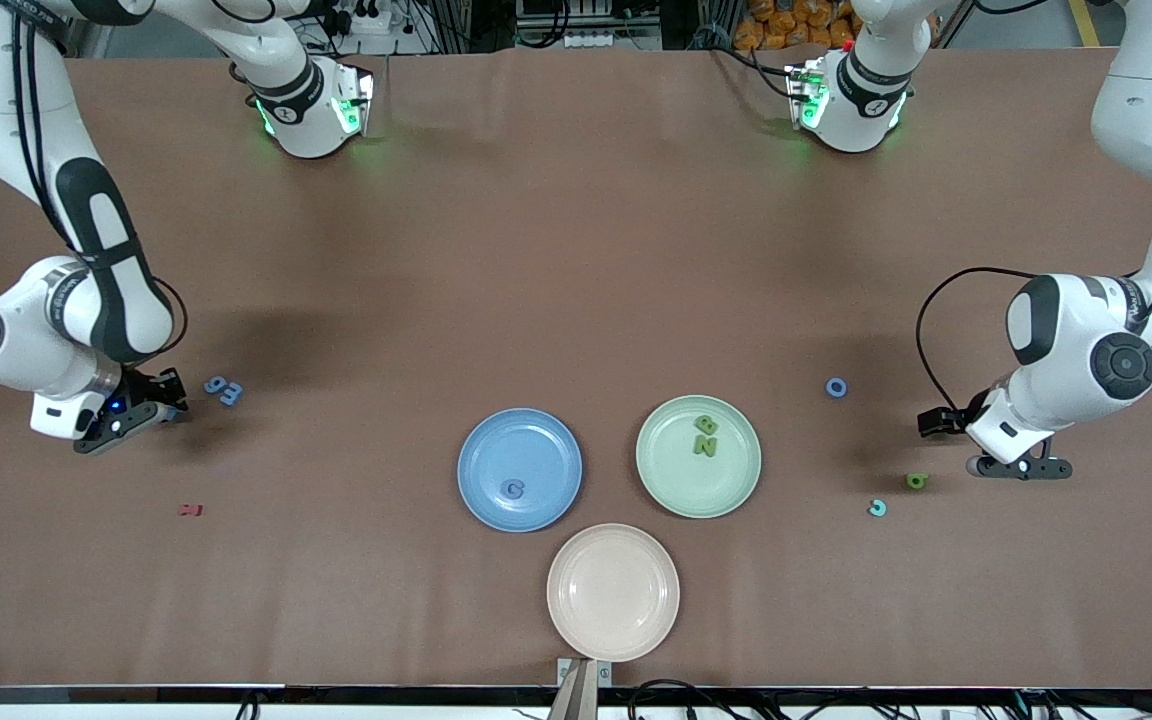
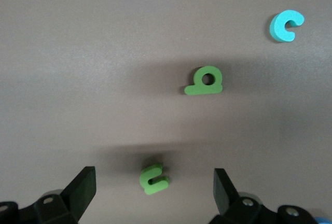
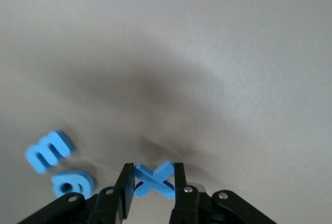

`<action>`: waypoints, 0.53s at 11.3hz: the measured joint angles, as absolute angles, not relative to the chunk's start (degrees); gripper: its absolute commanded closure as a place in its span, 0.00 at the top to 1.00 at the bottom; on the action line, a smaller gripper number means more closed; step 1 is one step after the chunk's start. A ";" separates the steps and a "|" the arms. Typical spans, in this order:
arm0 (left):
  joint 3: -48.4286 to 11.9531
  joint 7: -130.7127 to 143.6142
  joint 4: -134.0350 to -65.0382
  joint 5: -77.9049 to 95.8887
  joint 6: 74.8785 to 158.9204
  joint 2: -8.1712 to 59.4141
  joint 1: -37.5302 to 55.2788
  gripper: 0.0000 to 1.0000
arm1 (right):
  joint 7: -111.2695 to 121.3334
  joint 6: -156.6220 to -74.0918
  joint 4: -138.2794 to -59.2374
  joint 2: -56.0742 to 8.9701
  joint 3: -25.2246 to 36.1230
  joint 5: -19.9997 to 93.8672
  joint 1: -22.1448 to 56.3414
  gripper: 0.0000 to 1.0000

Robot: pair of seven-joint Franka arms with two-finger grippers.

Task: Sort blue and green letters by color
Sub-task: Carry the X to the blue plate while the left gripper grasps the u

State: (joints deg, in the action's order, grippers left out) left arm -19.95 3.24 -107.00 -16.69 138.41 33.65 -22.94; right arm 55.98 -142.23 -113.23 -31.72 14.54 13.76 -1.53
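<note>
Your right gripper [image 3: 153, 183] is clamped on the blue X [image 3: 154, 179] at the right arm's end, so lift straight up w/o twisting, then carry it over the blue plate [image 1: 476, 500]; left gripper [image 2: 154, 185] waits, jaws apart, over a green letter [image 2: 153, 178].

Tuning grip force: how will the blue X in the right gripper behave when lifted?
The blue X looks like thick flat foam, so probably very light and slightly squashy between the right gripper fingers. It is pinched across its middle, so it may pivot or twist if the hold is loose. It looks matte, so slipping seems unlikely, and flat, so it shouldn't roll if dropped.
</note>
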 measured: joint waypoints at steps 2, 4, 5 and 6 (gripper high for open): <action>-20.05 3.24 -109.84 -16.69 143.36 33.65 -23.05 1.00 | 55.99 -137.17 -109.54 -31.70 14.20 17.33 -1.31 0.00; -20.05 3.24 -111.73 -16.69 145.59 33.65 -23.30 1.00 | 55.56 -136.04 -108.13 -31.70 13.75 20.18 0.27 0.00; -20.05 3.24 -112.19 -16.69 145.99 33.64 -23.45 1.00 | 54.32 -136.04 -107.75 -31.70 13.63 21.28 1.66 0.00; -20.04 3.24 -112.82 -16.69 146.73 33.63 -23.59 1.00 | 51.84 -136.05 -106.97 -31.71 13.54 22.26 3.65 0.00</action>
State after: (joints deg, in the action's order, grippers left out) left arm -20.04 3.24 -112.82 -16.69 146.73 33.63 -23.59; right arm 51.84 -136.05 -106.97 -31.71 13.54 22.26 3.65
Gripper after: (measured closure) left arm 0.000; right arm 0.652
